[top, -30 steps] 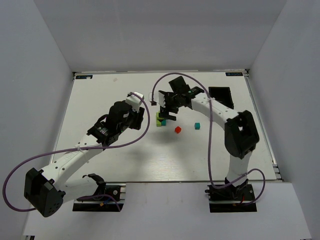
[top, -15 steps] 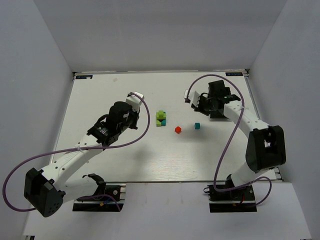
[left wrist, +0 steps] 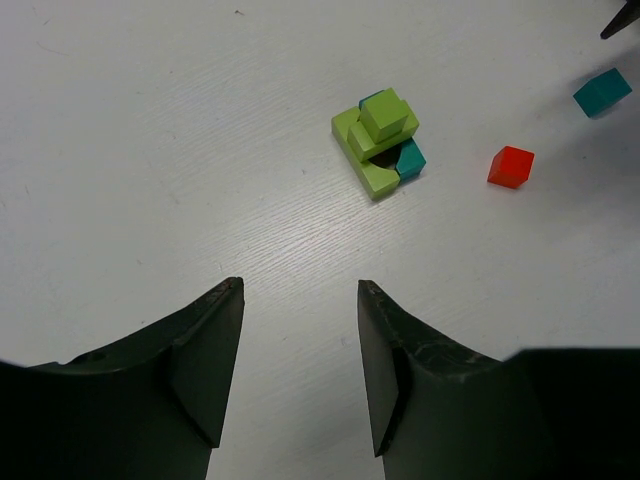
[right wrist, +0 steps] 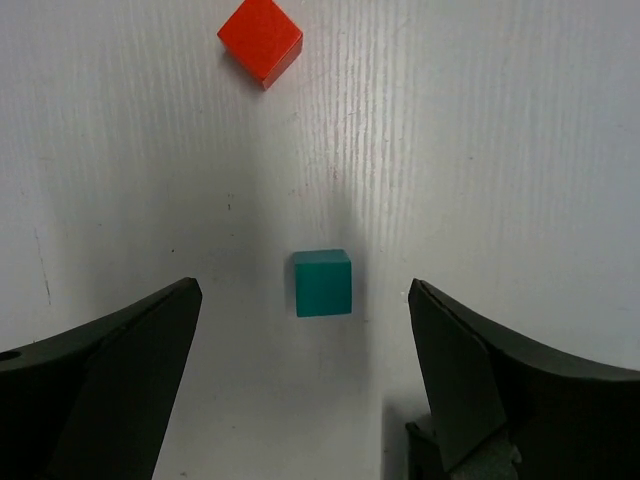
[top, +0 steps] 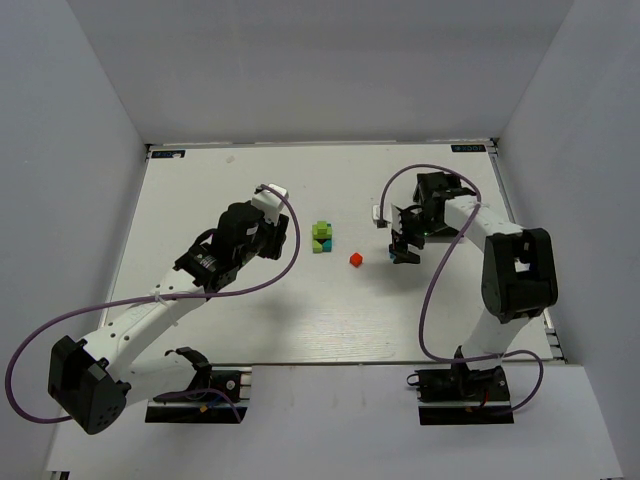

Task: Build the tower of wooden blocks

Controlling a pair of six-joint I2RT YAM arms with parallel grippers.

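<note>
We see our right fingers (right wrist: 130,350) spread wide, straddling the teal cube (right wrist: 323,283) on the counter (right wrist: 500,150) without touching it; our left fingers (left wrist: 200,350), half open, hold nothing.

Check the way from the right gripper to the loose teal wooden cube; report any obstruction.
Nothing visible blocks it. The open right gripper faces the small teal wooden cube, alone on bare white table in its fingers' gap; the small red wooden cube lies farther off.

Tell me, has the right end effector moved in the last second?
Yes. The right end effector left the tower and swung right, over the teal cube.
</note>
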